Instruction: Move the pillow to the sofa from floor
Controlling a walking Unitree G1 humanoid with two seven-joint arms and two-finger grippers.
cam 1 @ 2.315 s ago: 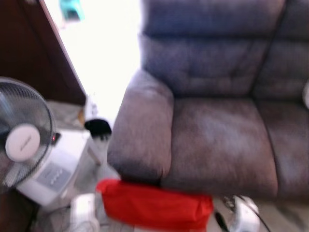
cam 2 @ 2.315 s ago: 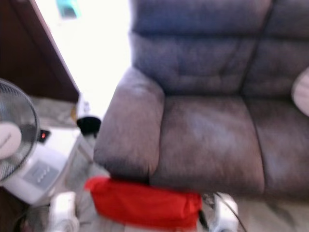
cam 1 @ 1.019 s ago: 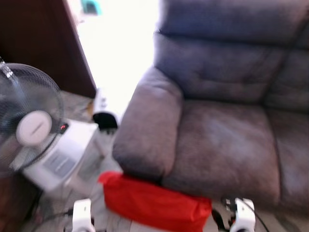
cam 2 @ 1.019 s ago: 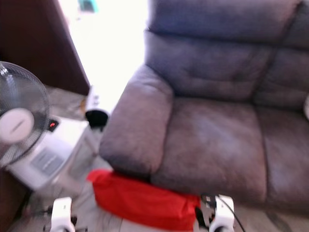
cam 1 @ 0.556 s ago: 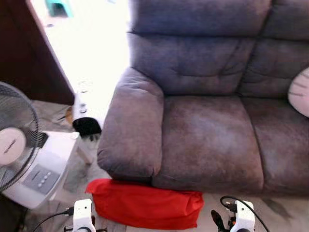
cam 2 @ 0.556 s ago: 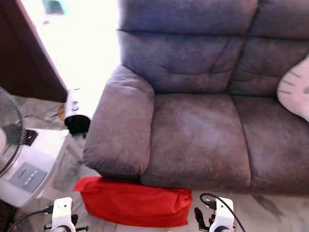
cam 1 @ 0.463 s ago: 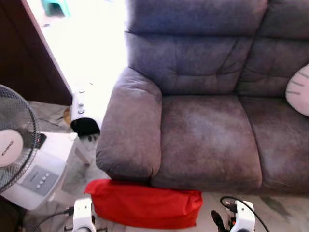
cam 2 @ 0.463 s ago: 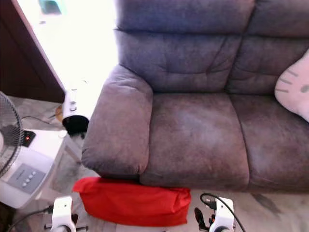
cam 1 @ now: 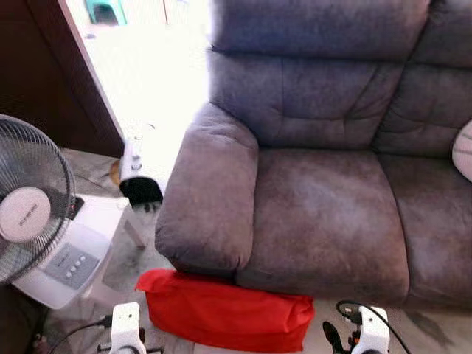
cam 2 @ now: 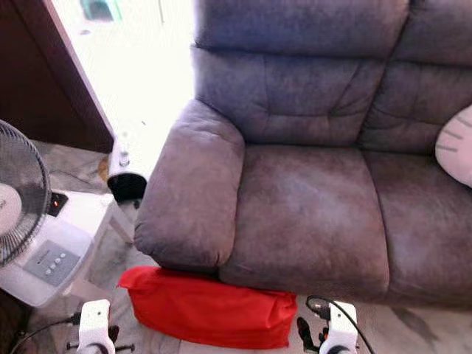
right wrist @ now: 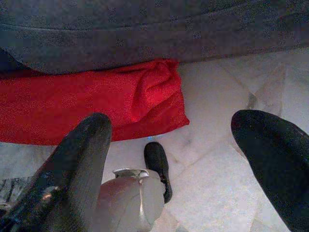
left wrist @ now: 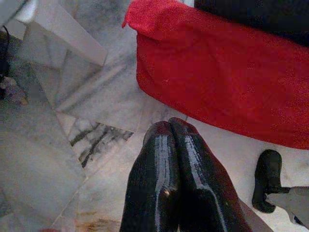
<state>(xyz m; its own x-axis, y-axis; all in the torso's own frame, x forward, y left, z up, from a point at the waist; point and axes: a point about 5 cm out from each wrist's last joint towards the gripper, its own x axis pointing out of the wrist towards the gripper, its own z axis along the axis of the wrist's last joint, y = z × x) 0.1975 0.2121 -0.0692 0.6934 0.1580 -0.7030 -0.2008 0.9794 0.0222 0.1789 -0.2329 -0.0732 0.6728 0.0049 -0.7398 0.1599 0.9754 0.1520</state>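
Left gripper (left wrist: 170, 126): jaws pressed together, empty, held above the marble floor (left wrist: 58, 145). Red pillow (left wrist: 231, 82): lying on the floor just beyond the fingertips, not touched. A white appliance base (left wrist: 63, 34) stands nearby.

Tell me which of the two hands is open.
The right hand: its two black fingers stand wide apart above the floor near the red pillow. The left hand has its fingers pressed together.

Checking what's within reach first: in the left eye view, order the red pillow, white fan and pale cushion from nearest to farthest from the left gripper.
From the left gripper:
1. Red pillow, on the floor by the sofa front.
2. White fan, robot's left.
3. Pale cushion, far right on the sofa.
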